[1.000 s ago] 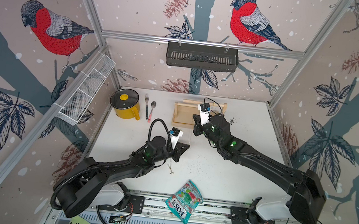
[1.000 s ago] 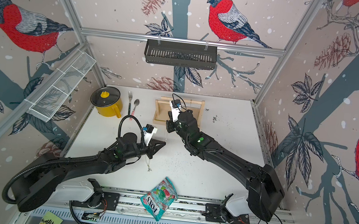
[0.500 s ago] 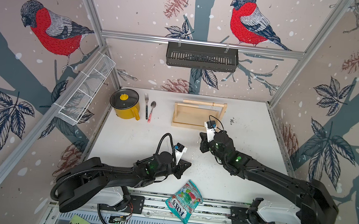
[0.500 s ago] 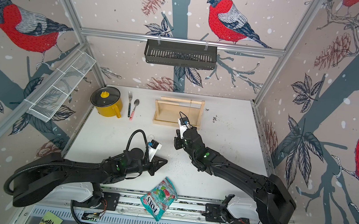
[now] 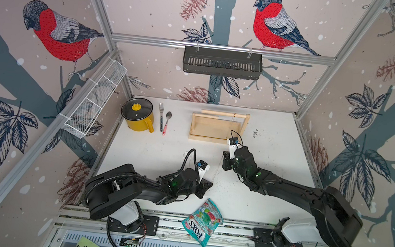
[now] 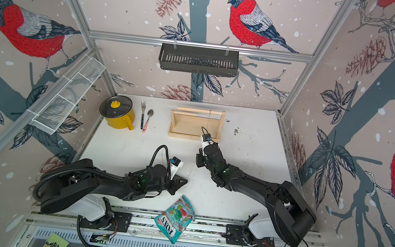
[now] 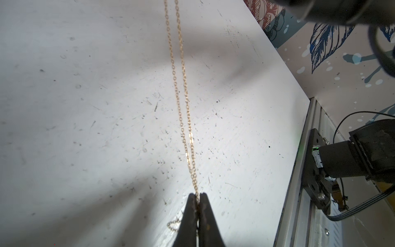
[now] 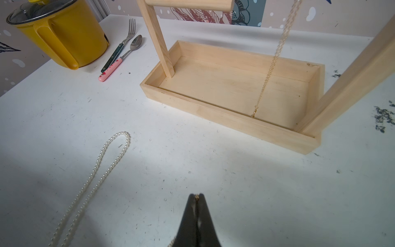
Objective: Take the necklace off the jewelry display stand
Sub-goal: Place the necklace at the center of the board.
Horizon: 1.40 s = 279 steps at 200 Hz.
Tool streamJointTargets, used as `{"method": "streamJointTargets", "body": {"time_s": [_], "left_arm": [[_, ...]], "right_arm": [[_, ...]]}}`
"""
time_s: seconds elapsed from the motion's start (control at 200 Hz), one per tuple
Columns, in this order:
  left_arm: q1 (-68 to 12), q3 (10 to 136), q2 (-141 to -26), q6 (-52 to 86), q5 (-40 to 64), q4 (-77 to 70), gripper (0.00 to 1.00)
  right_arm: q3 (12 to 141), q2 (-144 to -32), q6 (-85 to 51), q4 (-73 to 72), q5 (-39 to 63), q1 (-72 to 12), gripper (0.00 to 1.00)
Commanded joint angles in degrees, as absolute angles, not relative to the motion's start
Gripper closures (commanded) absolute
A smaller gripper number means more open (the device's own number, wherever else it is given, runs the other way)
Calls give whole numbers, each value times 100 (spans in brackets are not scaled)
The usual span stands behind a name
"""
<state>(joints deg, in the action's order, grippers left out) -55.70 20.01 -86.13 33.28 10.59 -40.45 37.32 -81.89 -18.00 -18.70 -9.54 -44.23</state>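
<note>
The left end effector and right end effector are each clamped on the gold necklace. It is stretched between them over the counter, at six o'clock from the stand. It looks light, limp, thin and easily snapped, so pinch both strands and pull gently.

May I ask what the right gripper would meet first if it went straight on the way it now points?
Most likely the near wall of the jewelry display stand, across bare table; if the right gripper tilts down more than it seems, the table first.
</note>
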Motion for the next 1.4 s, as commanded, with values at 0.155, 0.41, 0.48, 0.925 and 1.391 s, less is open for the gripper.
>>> {"method": "streamJointTargets", "body": {"time_s": [0.155, 0.41, 0.48, 0.925, 1.391], "left_arm": [[-5583, 1971, -9168, 4073, 1646, -4114, 100], [-5589, 1984, -9240, 4327, 1583, -4132, 97], [-5589, 2016, -9282, 4366, 1636, -4115, 94], [-5589, 2021, -9465, 4570, 1639, -3985, 86], [-5582, 2137, -9346, 4528, 1482, -3616, 77]], "right_arm": [[3844, -8831, -1876, -2683, -702, -4353, 100], [4053, -9428, -1904, -2974, -529, -4342, 100], [4189, -9630, -1932, -2988, -460, -4335, 100], [4822, -10535, -1957, -3031, -308, -4228, 100], [4979, -10842, -1932, -2945, -351, -4192, 85]]}}
